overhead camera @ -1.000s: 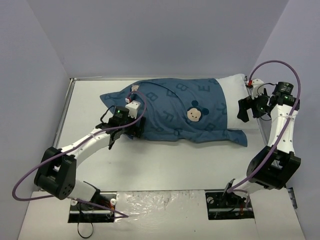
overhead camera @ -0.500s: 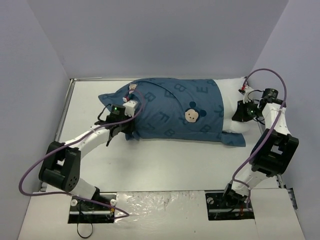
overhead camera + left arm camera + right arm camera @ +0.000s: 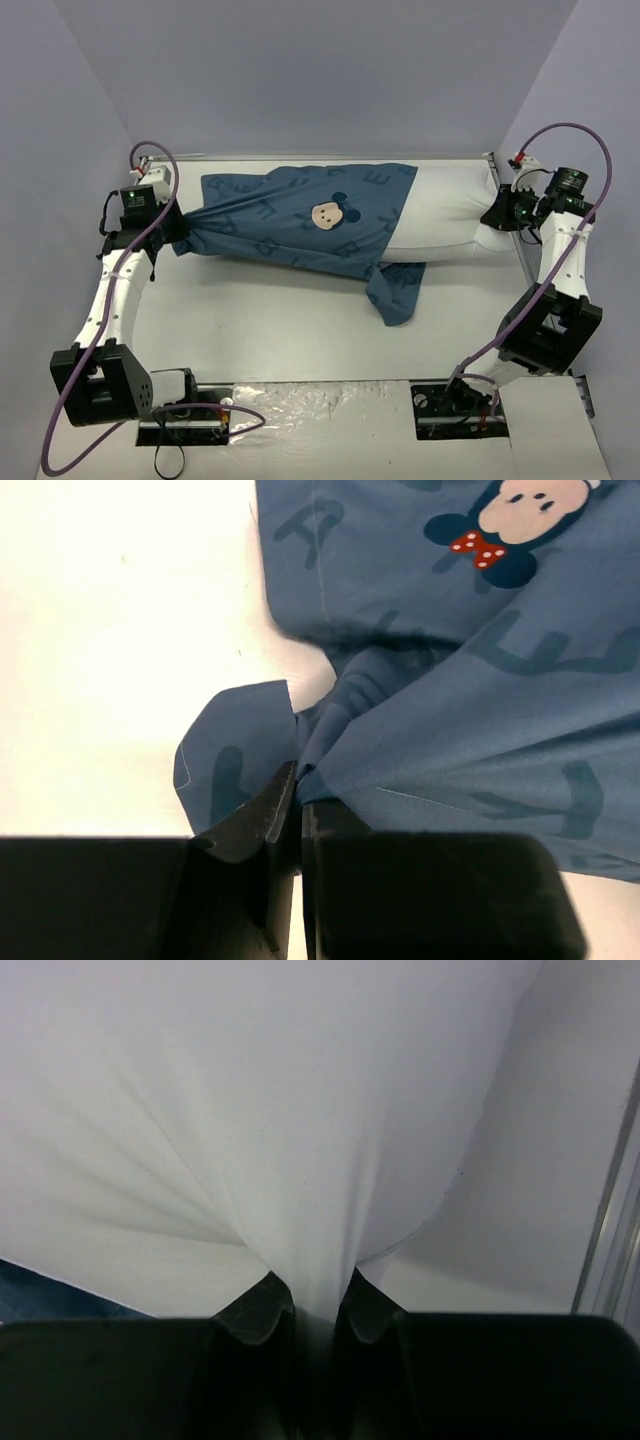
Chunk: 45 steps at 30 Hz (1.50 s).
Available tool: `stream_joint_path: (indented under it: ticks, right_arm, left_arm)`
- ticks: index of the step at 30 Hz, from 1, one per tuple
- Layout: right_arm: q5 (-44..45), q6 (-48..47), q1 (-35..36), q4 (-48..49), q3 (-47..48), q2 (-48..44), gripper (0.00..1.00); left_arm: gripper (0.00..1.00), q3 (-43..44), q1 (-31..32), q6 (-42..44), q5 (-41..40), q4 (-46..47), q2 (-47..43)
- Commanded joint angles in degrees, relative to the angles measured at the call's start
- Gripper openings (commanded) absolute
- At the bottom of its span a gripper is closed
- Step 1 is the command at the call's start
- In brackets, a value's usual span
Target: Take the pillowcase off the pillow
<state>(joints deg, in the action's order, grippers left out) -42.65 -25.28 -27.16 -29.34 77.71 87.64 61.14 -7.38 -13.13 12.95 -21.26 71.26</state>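
The pillowcase (image 3: 300,215) lies stretched across the table (image 3: 300,340). Its closed end is drawn to a point in the left gripper (image 3: 298,798), and its open end sits about two thirds of the way from the left gripper to the right one, well short of the right gripper (image 3: 312,1300). A loose corner (image 3: 397,290) of that open end trails on the table, on the near side of the line between the grippers. The pillow (image 3: 450,215) shows bare and white from the open end to the right gripper. The rest is hidden inside the cloth, and how far it reaches toward the left gripper cannot be told.

The left gripper is clamped on a bunched fold of the blue cloth, jaws pressed together, with taut creases fanning away from them. The right gripper is clamped on the pillow's end, with white fabric pinched between its jaws and folds radiating outward.

The step in hand appears to be the strip itself, roughly half done. To do it well, the right gripper should act as a fixed anchor. The left gripper should draw the cloth straight away from it, along the pillow's length and low over the table, so the cover slides instead of lifting the pillow.

Both holds are small pinches, so a steady pull suits them better than a jerk. The left arm looks close to the table's edge, so a fresh grip nearer the open end may be needed. The loose corner could also catch under the pillow.
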Motion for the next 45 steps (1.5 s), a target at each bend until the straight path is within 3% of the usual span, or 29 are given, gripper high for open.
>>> stream_joint_path:
  ticks: [1, 7, 9, 10, 11, 13, 14, 16, 17, 19, 21, 22, 27, 28, 31, 38, 42, 45]
  right_arm:
    - [10.1, -1.7, -6.7, 10.3, 3.6, -2.1, 0.00]
    - [9.7, -4.7, -10.6, 10.1, 3.1, -1.9, 0.00]
    - [4.6, -8.8, -10.5, 4.3, 3.3, -1.4, 0.00]
    - [1.8, -15.3, -10.0, 0.6, 3.8, -1.1, 0.02]
    - [-2.2, -19.1, -8.5, -2.9, 4.2, -1.2, 0.19]
    - [-1.7, -20.7, -6.4, -7.0, 4.1, -2.6, 0.33]
    - [-1.9, -19.7, -5.8, -7.0, 4.1, -4.6, 0.40]
    - [-2.4, -15.9, -4.7, -6.2, 6.8, -5.4, 0.48]
    - [-2.5, -9.5, -4.4, -5.8, 8.7, -4.8, 0.53]
    - [-3.4, -2.9, -3.7, -4.9, 14.0, -2.4, 0.61]
    - [-2.9, 8.6, -1.9, -1.3, 16.8, -0.9, 0.66]
    - [-2.9, 11.8, -1.0, 0.1, 17.4, 0.5, 0.71]
    - [12.4, 37.2, 8.0, 12.8, 16.2, 3.8, 0.95]
    - [21.2, 39.8, 11.1, 13.3, 16.0, 5.2, 1.00]
    - [28.1, 42.0, 15.7, 14.8, 16.8, 9.1, 1.00]
    - [25.4, 41.9, 16.9, 15.6, 17.0, 17.4, 1.00]
    - [26.4, 40.2, 18.1, 15.6, 11.2, 17.8, 1.00]
    - [24.9, 39.8, 18.7, 15.7, 6.2, 17.4, 0.91]
  left_arm:
    - [0.02, 5.8, -5.2, 1.4, -15.8, -4.1, -0.8]
    - [0.02, 11.4, -9.1, 0.7, -20.6, -6.5, 1.0]
    - [0.02, 12.1, -9.1, -0.2, -19.1, -6.6, 1.9]
    - [0.02, 11.5, -9.0, -0.5, -13.4, -5.1, 2.1]
    - [0.02, 10.5, -8.8, -0.8, -8.3, -3.3, 1.9]
    - [0.03, 8.2, -6.8, -1.3, 3.6, 1.2, 0.5]
    - [0.21, 6.5, -5.6, -1.5, 5.0, 1.7, -0.2]
    - [0.44, 5.0, -3.7, -2.1, 6.9, 2.9, -3.2]
    - [0.61, 5.5, -3.4, -2.6, 6.6, 2.3, -4.0]
    - [0.80, 7.0, -3.1, -3.7, 5.4, 1.5, -5.4]
    - [0.87, 9.3, -3.1, -6.8, 4.8, 3.2, -6.0]
    - [0.96, 10.1, -3.1, -8.6, 3.8, 4.0, -6.0]
    - [0.94, 18.1, -0.6, -15.0, 5.9, 6.2, 2.9]
    - [0.94, 19.4, 0.3, -15.2, 6.7, 6.3, 5.3]
    - [0.94, 25.5, 3.1, -17.2, 13.8, 6.6, 15.8]
    - [0.94, 40.4, 10.7, -18.1, 20.6, 0.7, 37.9]
    - [0.94, 44.6, 15.3, -17.4, 24.7, -5.2, 44.7]
    - [0.94, 43.1, 18.0, -17.9, 26.4, -5.6, 46.9]
